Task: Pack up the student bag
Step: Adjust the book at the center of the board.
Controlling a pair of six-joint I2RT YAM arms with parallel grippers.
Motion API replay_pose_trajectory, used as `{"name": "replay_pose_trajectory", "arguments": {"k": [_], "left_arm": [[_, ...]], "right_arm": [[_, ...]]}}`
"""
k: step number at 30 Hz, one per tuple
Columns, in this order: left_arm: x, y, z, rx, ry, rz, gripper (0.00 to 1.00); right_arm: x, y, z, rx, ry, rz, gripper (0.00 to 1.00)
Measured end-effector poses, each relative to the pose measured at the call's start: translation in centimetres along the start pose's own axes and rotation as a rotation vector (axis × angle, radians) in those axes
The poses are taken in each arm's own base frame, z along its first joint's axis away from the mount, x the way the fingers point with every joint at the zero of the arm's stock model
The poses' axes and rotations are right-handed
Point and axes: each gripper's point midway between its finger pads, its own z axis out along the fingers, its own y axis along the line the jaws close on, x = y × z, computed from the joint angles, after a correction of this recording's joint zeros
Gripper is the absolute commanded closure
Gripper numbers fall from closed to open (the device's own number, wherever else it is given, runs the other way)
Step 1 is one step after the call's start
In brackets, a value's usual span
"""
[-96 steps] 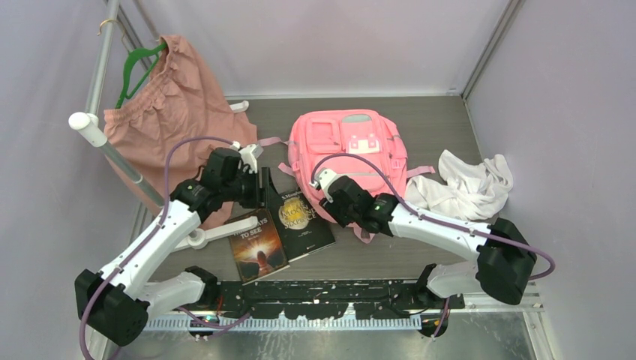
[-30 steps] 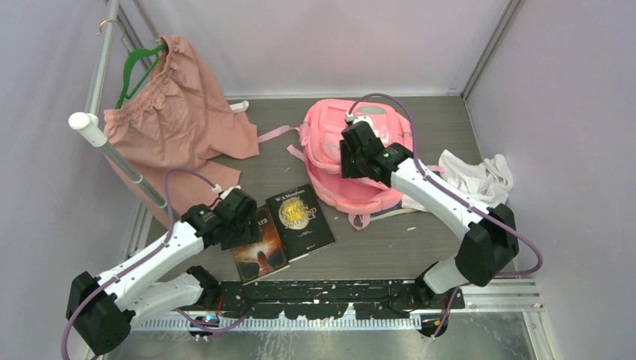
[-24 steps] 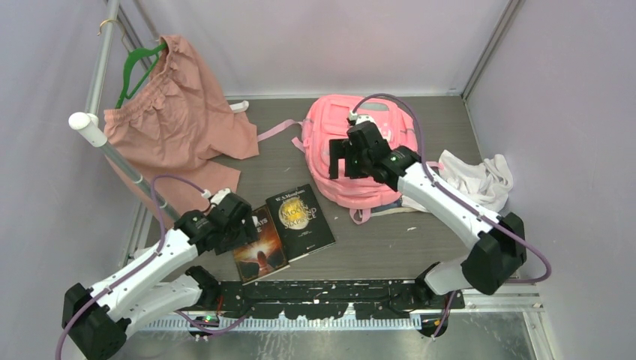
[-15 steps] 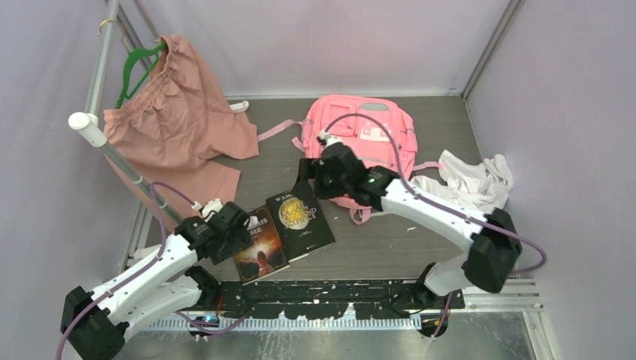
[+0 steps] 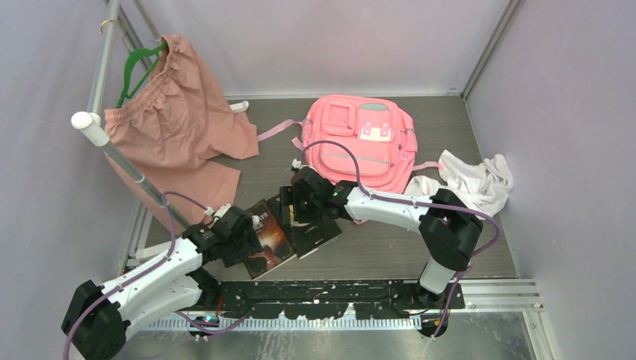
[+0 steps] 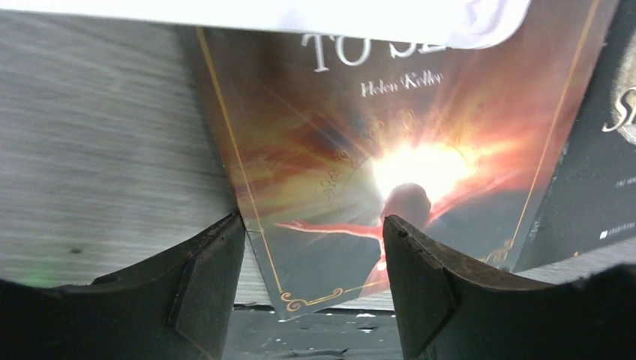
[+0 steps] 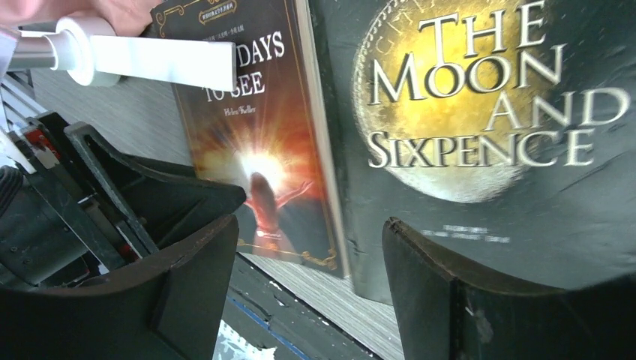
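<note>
The left fingers (image 6: pixel 202 285), blunt black wedges with a matte rubbery face, are spread apart and grasp nothing. They straddle the near left corner of a glossy paperback (image 6: pixel 390 150) whose cover shows a figure against an orange sunburst inside a thin gold border. The right fingers (image 7: pixel 427 292), of the same shape, are also released. They hang over the seam where that paperback meets a black book (image 7: pixel 480 112) with a gold moon and pale serif lettering. The two books lie flat and side by side, their edges touching, on the grey wood-grain table (image 5: pixel 390 244).

The student bag (image 5: pixel 360 146), bright pink fabric with square front pockets and a pale patch, lies flat towards the back of the table, just beyond the right arm. A crumpled white cloth (image 5: pixel 472 180) lies beside its right edge. A dusty-pink garment (image 5: pixel 180 112) with a gathered waistband hangs at the back left.

A second ago the right fingers were pinched on the bag, which was raised and folded. Now it lies flat, pockets up, and the right arm has swung down to the books. The left arm has drawn nearer to the table's near edge.
</note>
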Motion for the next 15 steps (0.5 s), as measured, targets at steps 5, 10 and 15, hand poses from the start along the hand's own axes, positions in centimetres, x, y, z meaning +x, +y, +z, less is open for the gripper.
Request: {"name": "replay_pose_trajectory", "arguments": {"k": [5, 10, 15], "left_arm": [[0.0, -3.0, 0.4, 0.112, 0.025, 0.026, 0.32], [0.2, -4.4, 0.5, 0.172, 0.047, 0.065, 0.32], [0.2, -5.0, 0.2, 0.204, 0.051, 0.097, 0.32]], "right_arm": [[-0.2, 0.1, 0.1, -0.004, -0.004, 0.021, 0.26], [0.3, -0.2, 1.4, 0.003, 0.014, 0.04, 0.27], [1.6, -1.9, 3.3, 0.058, 0.059, 0.039, 0.26]]}}
